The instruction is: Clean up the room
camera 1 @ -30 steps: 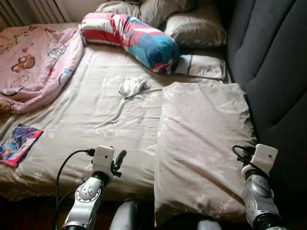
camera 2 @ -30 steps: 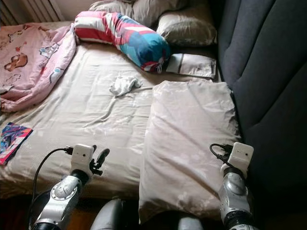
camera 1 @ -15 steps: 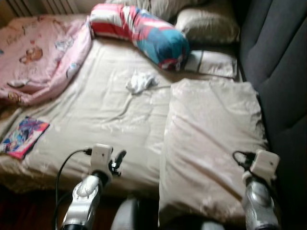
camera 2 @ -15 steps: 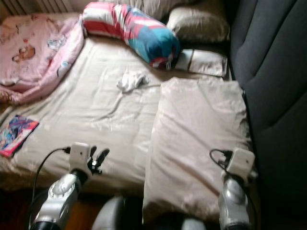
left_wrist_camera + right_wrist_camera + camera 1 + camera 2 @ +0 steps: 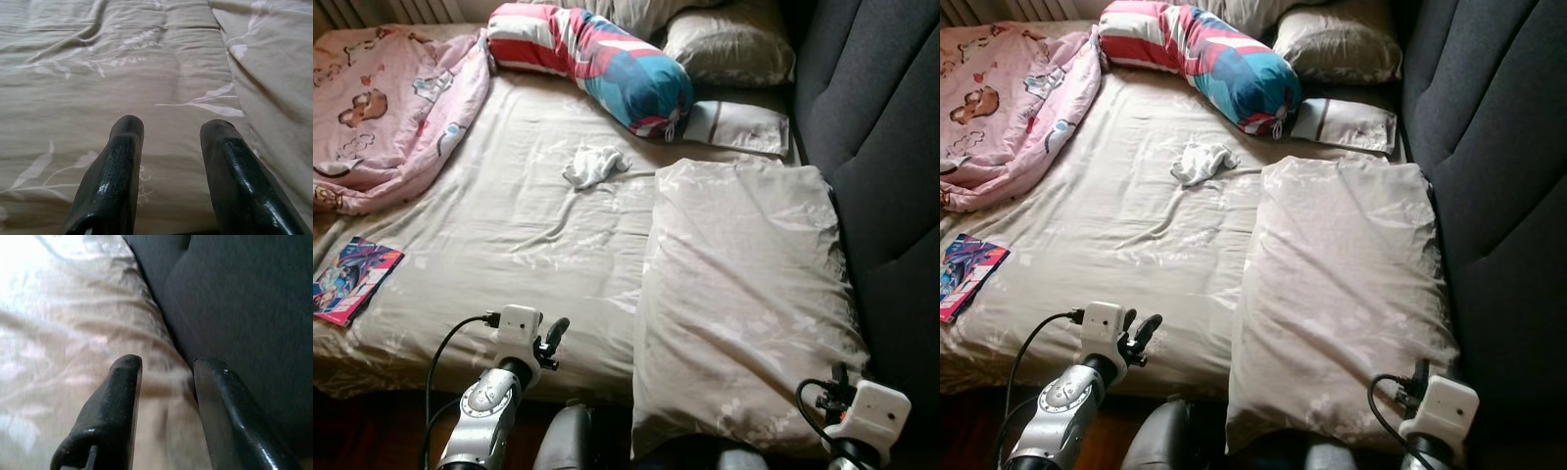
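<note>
A crumpled white cloth (image 5: pixel 594 165) lies mid-bed on the beige sheet (image 5: pixel 509 245). A colourful magazine (image 5: pixel 352 279) rests near the bed's left front edge. A large beige pillow (image 5: pixel 744 294) lies along the right side. A striped red, white and blue bolster (image 5: pixel 597 64) sits at the head, and a pink blanket (image 5: pixel 391 108) is bunched at the far left. My left gripper (image 5: pixel 171 129) hovers open over the sheet at the front edge, nothing between its fingers. My right gripper (image 5: pixel 164 364) is open, low at the pillow's near right corner beside the dark headboard.
The dark grey padded headboard (image 5: pixel 876 147) runs along the right. Two beige pillows (image 5: pixel 729 44) and a small folded item (image 5: pixel 739 127) lie at the head of the bed. Dark floor (image 5: pixel 372 431) shows below the bed's front edge.
The right arm has moved nearer, from beside the pillow's edge to its near corner. The camera view shifted slightly. The left arm stays about the same.
</note>
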You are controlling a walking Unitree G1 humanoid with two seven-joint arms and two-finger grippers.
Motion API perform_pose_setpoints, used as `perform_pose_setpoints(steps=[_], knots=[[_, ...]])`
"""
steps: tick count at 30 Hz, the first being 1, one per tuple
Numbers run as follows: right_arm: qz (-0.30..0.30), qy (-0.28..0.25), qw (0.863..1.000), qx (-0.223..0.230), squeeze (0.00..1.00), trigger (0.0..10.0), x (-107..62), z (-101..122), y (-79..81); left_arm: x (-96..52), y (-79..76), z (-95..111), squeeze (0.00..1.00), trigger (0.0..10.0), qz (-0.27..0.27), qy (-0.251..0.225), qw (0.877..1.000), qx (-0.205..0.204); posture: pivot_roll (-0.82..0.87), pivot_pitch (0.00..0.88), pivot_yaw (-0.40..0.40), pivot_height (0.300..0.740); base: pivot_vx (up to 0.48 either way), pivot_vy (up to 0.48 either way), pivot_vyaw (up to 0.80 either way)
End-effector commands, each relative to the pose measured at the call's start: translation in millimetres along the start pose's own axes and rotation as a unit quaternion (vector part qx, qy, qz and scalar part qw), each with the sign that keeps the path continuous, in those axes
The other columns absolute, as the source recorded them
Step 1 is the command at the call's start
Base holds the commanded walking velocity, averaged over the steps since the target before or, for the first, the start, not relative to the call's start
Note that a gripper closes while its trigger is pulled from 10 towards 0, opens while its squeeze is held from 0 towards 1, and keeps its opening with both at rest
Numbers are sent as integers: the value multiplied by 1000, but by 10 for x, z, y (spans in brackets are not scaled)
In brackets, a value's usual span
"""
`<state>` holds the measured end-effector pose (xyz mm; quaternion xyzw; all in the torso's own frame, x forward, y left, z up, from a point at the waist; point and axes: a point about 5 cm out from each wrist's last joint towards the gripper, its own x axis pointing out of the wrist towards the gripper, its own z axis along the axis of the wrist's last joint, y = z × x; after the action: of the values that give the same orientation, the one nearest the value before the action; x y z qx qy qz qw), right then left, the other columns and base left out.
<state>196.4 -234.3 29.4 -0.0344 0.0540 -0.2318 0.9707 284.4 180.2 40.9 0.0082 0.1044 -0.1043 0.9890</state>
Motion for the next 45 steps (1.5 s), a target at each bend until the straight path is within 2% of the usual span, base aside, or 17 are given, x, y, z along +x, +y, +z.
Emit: perform_pose_setpoints(steps=[1,2,8,10,14,23,37,39,41,45], knots=[[12,2,1000,1,412,10000,48,39,5,-39,18,-93,0,10000,5,16,1000,1,-78,225,74,662,0,0,0],[16,2,1000,1,0,10000,87,61,20,-39,12,-96,0,10000,5,16,1000,-1,-75,224,72,662,0,0,0],[24,3,1000,13,0,10000,194,125,93,-40,-9,-77,0,10000,3,6,1000,-5,-69,222,70,662,0,0,0],[42,11,999,16,0,10000,208,133,196,-37,-15,-75,0,10000,1,5,1000,-5,-66,221,70,662,-281,0,0],[55,21,998,22,0,10000,217,119,275,-38,-22,-69,0,10000,0,2,1000,-5,-64,221,70,662,-295,0,0],[66,32,997,24,0,10000,246,108,331,-39,-26,-66,0,10000,-1,0,1000,-4,-64,222,71,662,-296,0,0],[84,62,994,18,0,10000,343,76,450,-39,-8,-72,0,10000,3,5,1000,2,-57,223,75,662,0,0,0],[77,58,995,22,0,10000,354,91,449,-42,-2,-73,0,10000,4,5,1000,3,-57,224,75,662,0,0,0],[33,44,998,15,0,10000,353,123,377,-46,2,-80,0,10000,5,6,1000,4,-55,223,72,662,0,0,0],[-95,39,995,-1,0,10000,223,82,64,-54,11,-90,0,10000,7,8,1000,5,-54,225,71,662,0,0,0]])
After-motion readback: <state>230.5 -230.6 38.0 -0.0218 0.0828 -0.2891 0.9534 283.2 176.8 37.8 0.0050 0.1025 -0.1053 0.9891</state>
